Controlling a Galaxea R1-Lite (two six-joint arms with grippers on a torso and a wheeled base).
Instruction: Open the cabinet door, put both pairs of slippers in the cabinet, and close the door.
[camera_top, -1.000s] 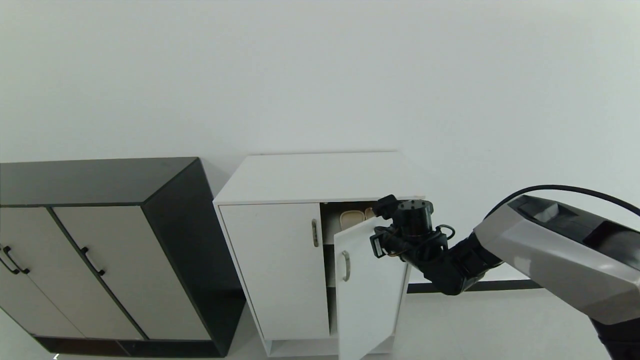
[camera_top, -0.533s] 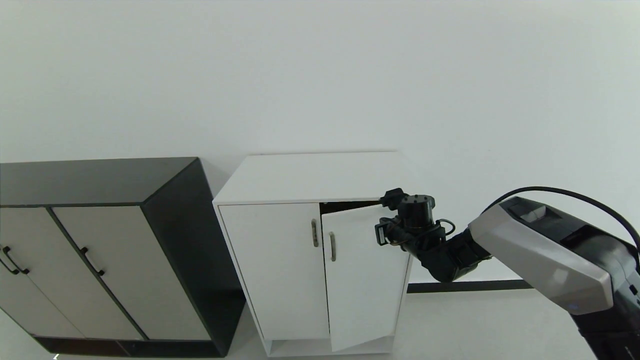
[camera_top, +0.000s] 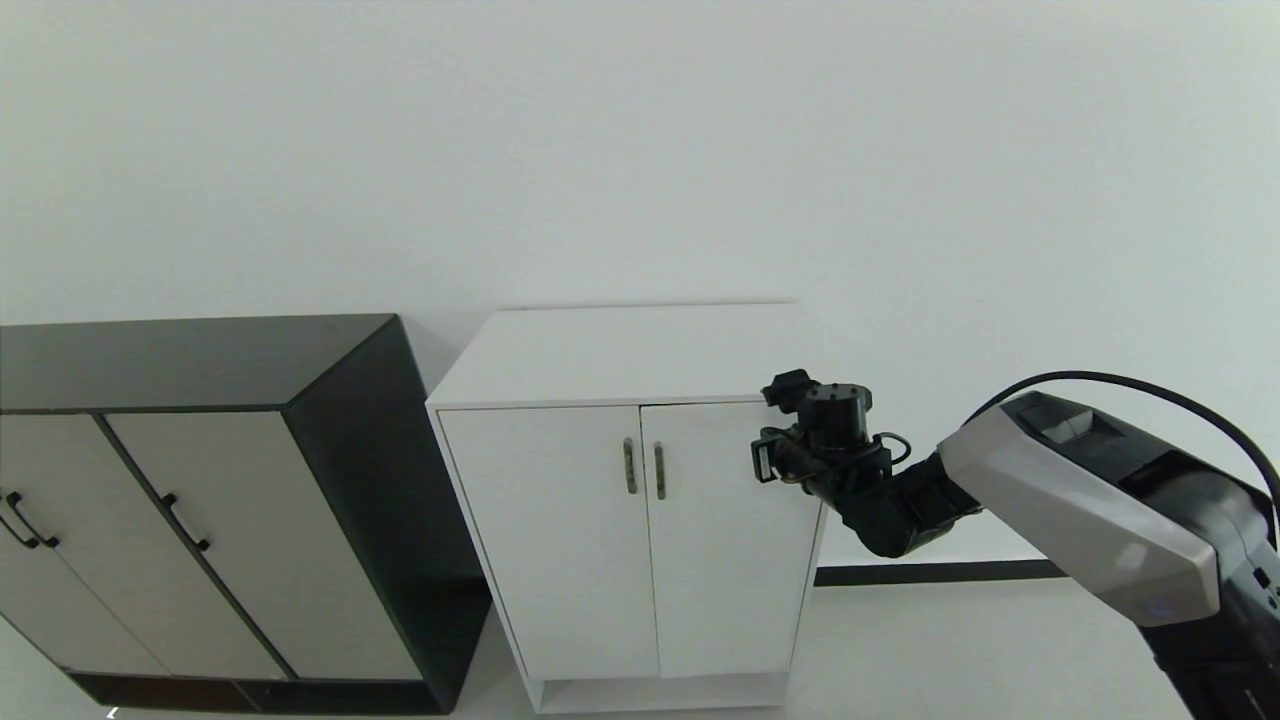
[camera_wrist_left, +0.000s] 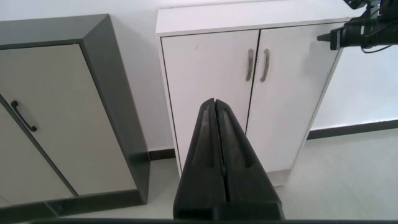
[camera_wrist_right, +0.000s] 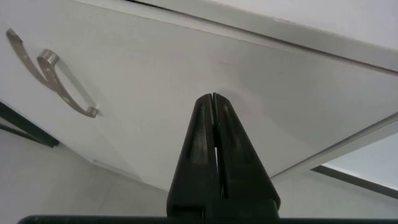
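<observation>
the right gripper (camera_wrist_right: 214, 98), pinched together on nothing, is touching the shut cabinet door (camera_top: 725, 560) just ahead of it; the left gripper (camera_wrist_left: 215, 102), likewise pinched, is hanging well back.

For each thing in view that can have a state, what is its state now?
Right door of white cabinet: closed.
Left door of white cabinet: closed.
Black cabinet doors: closed.
Left gripper: shut, empty.
Right gripper: shut, empty, by the right door.
</observation>
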